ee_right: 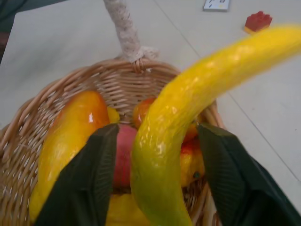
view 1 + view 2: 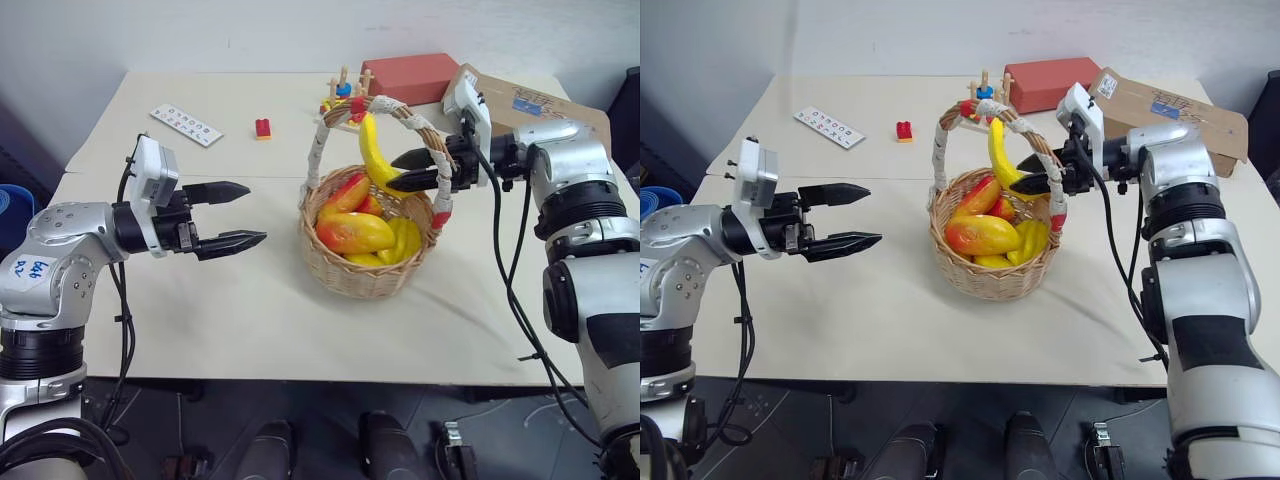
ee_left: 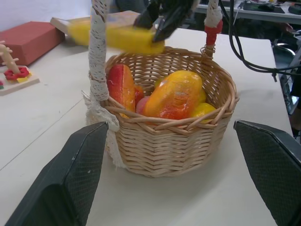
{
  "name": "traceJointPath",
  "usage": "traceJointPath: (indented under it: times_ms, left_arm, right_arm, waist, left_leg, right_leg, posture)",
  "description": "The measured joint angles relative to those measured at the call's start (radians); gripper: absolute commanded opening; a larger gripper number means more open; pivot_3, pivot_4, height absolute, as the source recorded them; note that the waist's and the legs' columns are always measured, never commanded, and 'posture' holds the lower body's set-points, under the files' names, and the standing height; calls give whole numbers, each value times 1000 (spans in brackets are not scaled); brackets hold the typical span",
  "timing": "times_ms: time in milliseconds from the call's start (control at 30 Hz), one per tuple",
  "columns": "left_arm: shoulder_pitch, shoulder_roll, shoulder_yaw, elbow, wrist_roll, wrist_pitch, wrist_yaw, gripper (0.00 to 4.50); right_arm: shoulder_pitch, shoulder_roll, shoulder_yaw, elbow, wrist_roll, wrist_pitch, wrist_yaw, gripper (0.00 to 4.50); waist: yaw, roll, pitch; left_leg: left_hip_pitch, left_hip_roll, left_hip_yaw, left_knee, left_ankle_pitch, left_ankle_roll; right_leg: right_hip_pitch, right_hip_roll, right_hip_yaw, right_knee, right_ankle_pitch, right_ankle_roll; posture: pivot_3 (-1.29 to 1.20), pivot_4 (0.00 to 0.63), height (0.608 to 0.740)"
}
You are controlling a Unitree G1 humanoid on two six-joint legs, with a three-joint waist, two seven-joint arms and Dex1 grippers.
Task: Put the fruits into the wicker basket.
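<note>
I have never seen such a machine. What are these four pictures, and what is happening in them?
This is a humanoid robot with two arms, each ending in a pincer of two black fingers. Two pictures come from cameras in its head, looking down over a table. The other two come from a camera on each wrist, looking along that arm's fingers.

On the table stands a wicker basket with mangoes and other fruit inside. Behind it lie a small red block, a stacking-ring toy, a white card, a red box and a cardboard box.

The right pincer has a yellow banana between its fingers, above the basket; the fingers look loose around it. The left pincer is open and empty.
</note>
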Motion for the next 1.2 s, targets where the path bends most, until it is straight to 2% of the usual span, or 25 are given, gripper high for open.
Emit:
traceJointPath:
  times_ms: [100,367,533,600,733,833,900,933,1033,1200]
  left_arm:
    - [1,0,0,0,0,-1,11,4500]
    - [2,-20,-3,14,5,-35,19,4500]
    - [43,-27,10,30,10,-96,10,4500]
    - [67,-25,15,34,7,-104,-8,4500]
    - [94,-21,19,49,7,-119,-29,4500]
    - [109,-24,19,80,16,-142,-31,4500]
    - [116,-25,19,109,18,-144,-34,4500]
    - [115,-27,16,119,19,-150,-35,4500]
    - [111,-39,-4,124,22,-167,-41,4500]
    - [110,-57,-13,125,27,-184,-47,4500]
  right_arm:
    - [-25,0,-9,19,-9,-37,15,4467]
    - [-35,-45,-106,39,-9,-134,-30,4467]
    - [155,-172,-321,-50,114,-254,-93,4467]
    - [317,-217,-383,-180,157,-259,-92,4467]
    - [705,-268,-489,-546,257,-132,-112,4467]
    - [1029,-237,-616,-904,358,-42,-192,4467]
    - [1163,-196,-641,-1095,411,7,-244,4467]
    - [1209,-169,-642,-1199,427,33,-299,4467]
    - [1209,-92,-623,-1388,468,101,-479,4467]
    - [1173,8,-547,-1546,465,166,-729,4467]
  waist:
    - [-2,0,0]
    - [1,0,0]
    - [10,0,0]
    - [9,0,0]
    - [6,1,1]
    - [6,3,0]
    - [3,3,0]
    - [2,3,0]
    - [6,3,0]
    - [18,3,0]
  left_leg:
    - [0,0,0,0,0,0]
    - [0,0,0,-1,0,0]
    - [0,-1,-1,-1,-1,1]
    - [0,-1,-1,-1,-1,1]
    - [1,1,2,-1,-1,1]
    - [4,2,4,-1,-1,0]
    - [7,2,5,0,-2,0]
    - [8,2,6,0,-1,0]
    - [10,1,5,1,-1,0]
    - [10,1,2,1,-1,0]
  right_leg:
    - [0,0,0,1,0,0]
    - [0,0,0,0,0,0]
    - [2,-1,-1,-2,0,0]
    - [2,-1,-1,-1,0,0]
    - [1,0,0,0,0,0]
    - [2,1,0,0,0,0]
    - [2,1,2,0,0,0]
    - [2,1,2,0,1,0]
    - [2,1,3,1,2,0]
    - [2,1,3,0,3,-2]
  posture:
    - [0,150,740]
    - [0,150,740]
    - [0,150,740]
    - [0,150,740]
    - [0,150,740]
    - [0,150,740]
    - [0,150,740]
    - [0,150,740]
    - [0,150,740]
    - [0,150,740]
